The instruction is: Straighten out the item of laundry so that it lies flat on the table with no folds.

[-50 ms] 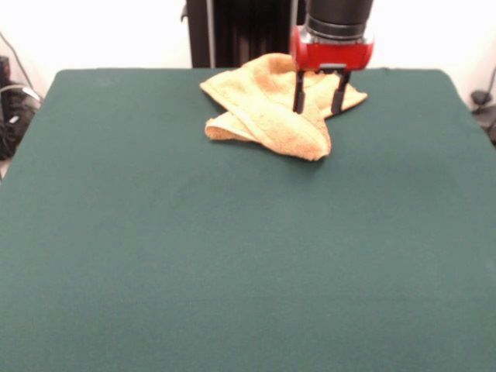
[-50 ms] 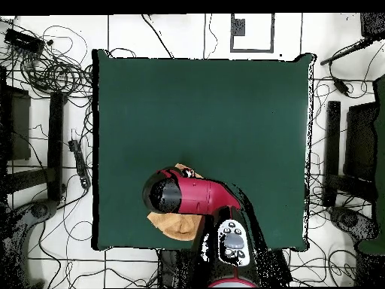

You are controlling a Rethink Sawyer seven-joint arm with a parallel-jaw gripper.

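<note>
Open gripper (image 1: pixel 318 102) is held over the crumpled towel's (image 1: pixel 267 108) right part, folded bulk lying to its left.

Nothing but the crumpled towel (image 1: pixel 271 112) is blocking my gripper (image 1: pixel 318 102); bare table (image 1: pixel 232 256) is lying open everywhere around it.

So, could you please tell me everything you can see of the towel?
The towel is yellow-orange terry cloth with hemmed edges, lying crumpled and folded over itself on the green table, close to the edge by the robot. One layer is doubled across the front, and corners stick out to both sides. The open tool has its fingers above the cloth. From overhead, the arm hides most of it.
</note>
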